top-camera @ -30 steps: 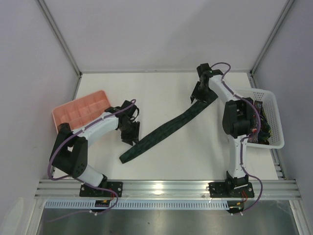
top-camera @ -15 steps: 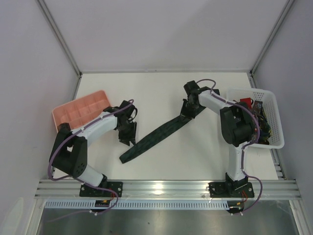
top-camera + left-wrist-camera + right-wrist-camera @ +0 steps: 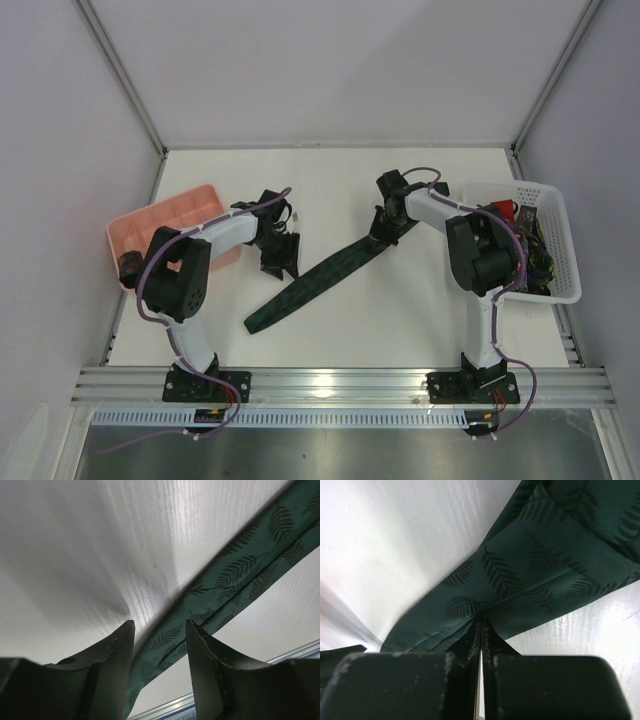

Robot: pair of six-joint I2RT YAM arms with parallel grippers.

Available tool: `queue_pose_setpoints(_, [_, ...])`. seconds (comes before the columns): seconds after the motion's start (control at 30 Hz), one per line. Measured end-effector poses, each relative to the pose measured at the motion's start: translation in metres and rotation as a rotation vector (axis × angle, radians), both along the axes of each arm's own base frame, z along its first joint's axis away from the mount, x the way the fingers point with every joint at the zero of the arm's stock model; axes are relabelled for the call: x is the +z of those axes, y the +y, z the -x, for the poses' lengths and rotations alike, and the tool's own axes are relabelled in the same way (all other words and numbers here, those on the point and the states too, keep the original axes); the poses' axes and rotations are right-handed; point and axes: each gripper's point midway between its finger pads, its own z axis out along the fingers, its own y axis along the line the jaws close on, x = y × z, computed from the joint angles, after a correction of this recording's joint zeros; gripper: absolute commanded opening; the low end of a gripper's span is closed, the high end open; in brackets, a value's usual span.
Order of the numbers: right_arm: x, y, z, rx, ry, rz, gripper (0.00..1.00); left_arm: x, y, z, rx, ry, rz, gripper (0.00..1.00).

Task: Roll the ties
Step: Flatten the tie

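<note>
Nearest, the wide end of the dark green tie (image 3: 262, 316) lies flat on the white table (image 3: 400, 330), and the strip runs slantwise from there, away and to the right. Partway along it, on its left side, the left jaws stand about half apart with nothing in them. Seen from the left wrist, the leaf-printed tie (image 3: 240, 575) passes under the gap between the two fingers (image 3: 112, 665); whether they touch it I cannot tell. The left arm (image 3: 225, 232) reaches across from beside the pink tray (image 3: 150, 225), which sits at the table's left edge. Farther back, the right jaws are pressed tight together on the tie short of its far end, and the cloth bunches into folds right at their tips. Beside the right arm (image 3: 480, 250), the white basket (image 3: 565, 288) stands at the table's right edge. It holds a heap of dark fabric (image 3: 535, 255) with a touch of red.
</note>
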Motion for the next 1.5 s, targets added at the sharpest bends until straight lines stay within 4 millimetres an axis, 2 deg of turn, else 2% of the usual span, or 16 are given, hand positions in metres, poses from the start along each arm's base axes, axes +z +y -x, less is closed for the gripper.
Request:
queue_pose_setpoints(0.1, [-0.001, 0.003, 0.0, -0.006, 0.007, -0.014, 0.0, -0.008, 0.0, 0.003, -0.015, 0.023, -0.004, 0.5])
queue_pose_setpoints(0.3, [-0.001, 0.009, -0.002, -0.02, 0.011, -0.047, 0.0, -0.01, -0.002, 0.001, -0.032, 0.019, 0.008, 0.44])
queue_pose_setpoints(0.47, [-0.002, 0.013, -0.003, -0.03, 0.02, -0.071, 0.0, -0.014, -0.007, 0.003, -0.044, 0.034, 0.027, 0.31])
queue_pose_setpoints(0.5, [-0.001, 0.014, -0.003, -0.032, 0.021, -0.075, 0.0, -0.015, -0.007, 0.004, -0.047, 0.036, 0.03, 0.27])
queue_pose_setpoints(0.53, [-0.002, 0.015, -0.004, -0.036, 0.022, -0.079, 0.0, -0.015, -0.008, 0.004, -0.05, 0.038, 0.033, 0.16])
queue_pose_setpoints(0.87, [-0.002, 0.015, -0.004, -0.046, 0.028, -0.087, 0.0, -0.013, -0.007, 0.008, -0.054, 0.047, 0.03, 0.01])
queue_pose_setpoints(1.27, [-0.003, 0.013, -0.006, -0.061, 0.04, -0.099, 0.0, 0.014, -0.015, 0.014, -0.057, 0.031, 0.094, 0.0])
queue_pose_setpoints(1.5, [-0.003, 0.012, -0.006, -0.064, 0.045, -0.105, 0.0, 0.0, -0.015, 0.036, -0.066, 0.1, 0.095, 0.01])
